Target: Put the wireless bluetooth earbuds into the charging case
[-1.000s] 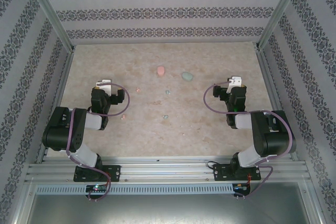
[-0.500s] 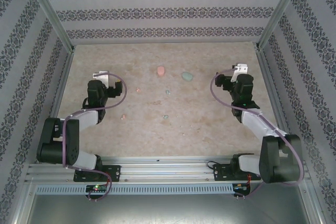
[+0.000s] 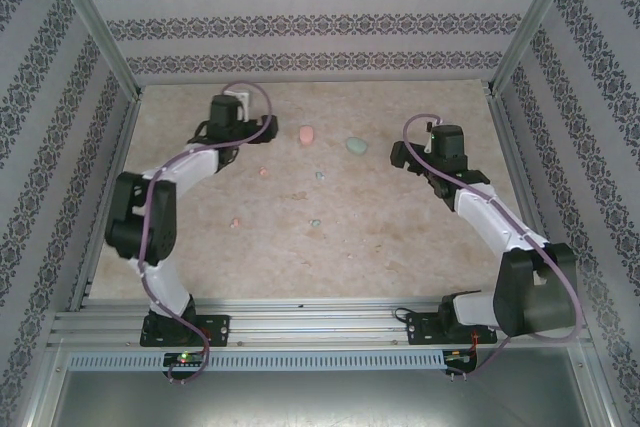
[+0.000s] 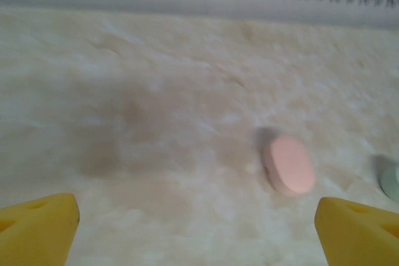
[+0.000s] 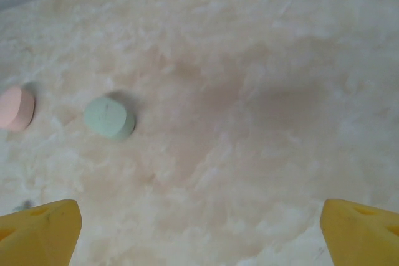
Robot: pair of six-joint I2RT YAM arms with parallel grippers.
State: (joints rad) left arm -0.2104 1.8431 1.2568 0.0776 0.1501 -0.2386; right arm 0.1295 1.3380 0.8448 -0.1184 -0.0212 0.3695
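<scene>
Approach step: left hand (image 4: 198, 232) & right hand (image 5: 199, 232) spread apart, empty, nr pink case (image 4: 288, 164), green case (image 5: 110, 117). Next prob: open lids, then pinch earbuds (image 3: 263, 173).

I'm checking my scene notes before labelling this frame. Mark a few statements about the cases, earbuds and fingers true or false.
1. In the top view, the pink case lies left of the green case. True.
2. The left gripper holds the pink case. False: its fingers are open and empty; the case lies on the table ahead.
3. The pinkish earbuds and pale green earbuds lie loose on the table, outside both cases. True.
4. The right gripper is shut. False: its fingers stand wide open.
</scene>
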